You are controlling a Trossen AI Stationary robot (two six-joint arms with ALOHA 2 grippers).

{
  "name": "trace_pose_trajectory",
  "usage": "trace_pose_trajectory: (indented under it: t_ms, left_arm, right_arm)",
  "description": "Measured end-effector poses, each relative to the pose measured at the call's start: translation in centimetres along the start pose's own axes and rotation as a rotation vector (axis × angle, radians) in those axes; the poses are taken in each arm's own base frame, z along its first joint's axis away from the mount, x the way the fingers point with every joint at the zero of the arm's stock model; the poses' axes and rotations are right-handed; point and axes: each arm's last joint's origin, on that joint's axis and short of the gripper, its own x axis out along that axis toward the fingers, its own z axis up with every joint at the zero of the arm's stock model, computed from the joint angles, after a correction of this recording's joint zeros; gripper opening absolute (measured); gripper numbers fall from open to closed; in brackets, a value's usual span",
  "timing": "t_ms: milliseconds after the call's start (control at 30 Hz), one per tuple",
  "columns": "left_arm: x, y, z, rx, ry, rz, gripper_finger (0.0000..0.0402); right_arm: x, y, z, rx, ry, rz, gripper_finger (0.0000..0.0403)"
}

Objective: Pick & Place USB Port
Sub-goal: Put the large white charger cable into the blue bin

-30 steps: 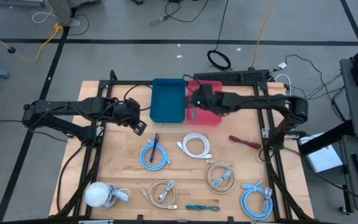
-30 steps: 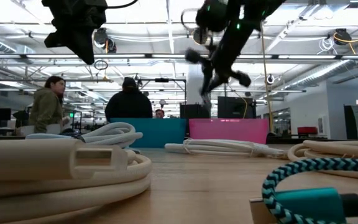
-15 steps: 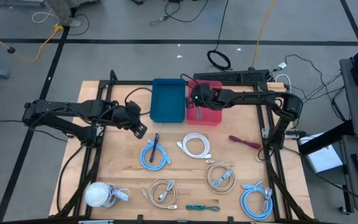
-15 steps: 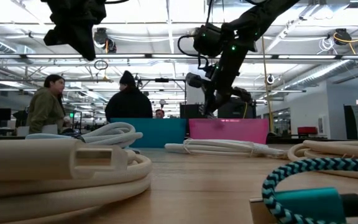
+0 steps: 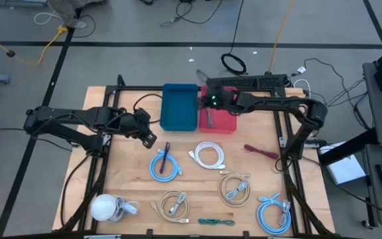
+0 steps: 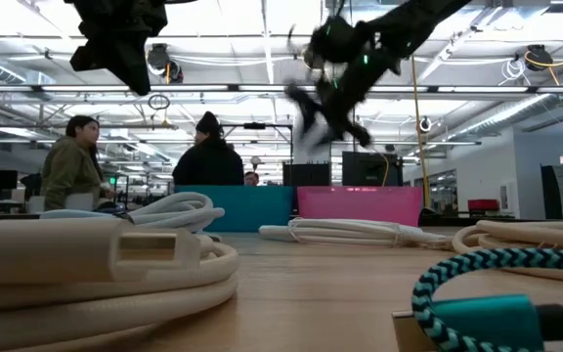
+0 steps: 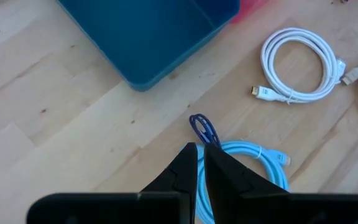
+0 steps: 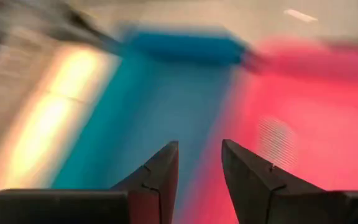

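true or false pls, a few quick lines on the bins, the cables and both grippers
1. The right gripper is over the pink bin. True.
2. The blue bin has a white cable in it. False: it looks empty; the white cable lies on the table.
3. The left gripper is shut with nothing in it. True.
4. The pink bin is left of the blue bin in the high view. False: it sits right of it, touching.
5. The right gripper's fingers are pressed together. False: a gap shows.

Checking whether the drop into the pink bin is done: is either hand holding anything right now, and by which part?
Nothing is held. The right hand is open and empty above the bins; the left hand is shut on nothing over the table.
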Motion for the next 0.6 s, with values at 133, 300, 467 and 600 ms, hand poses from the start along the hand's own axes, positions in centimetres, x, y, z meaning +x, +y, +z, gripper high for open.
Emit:
trace_pose_trajectory:
  t_ms: [133, 300, 467, 600]
  left_arm:
    - [0.0, -0.1, -0.1, 0.049, 0.023, -0.024, 0.0031]
    - [-0.1, -0.5, -0.2, 0.111, 0.053, -0.092, 0.0031]
    - [-0.1, -0.9, -0.3, 0.138, 0.039, -0.118, 0.0031]
    - [-0.1, -0.9, -0.2, 0.150, 0.034, -0.122, 0.0031]
  right_arm:
    - [-3.5, 3.9, 2.5, -0.087, -0.089, 0.516, 0.0125]
    - [-9.8, 7.7, 2.7, -0.306, -0.006, 1.129, 0.0121]
    - [-13.9, 8.0, -1.6, -0.545, 0.214, 1.034, 0.0106]
    - [-16.2, 6.8, -5.4, -0.877, 0.227, 0.664, 0.0087]
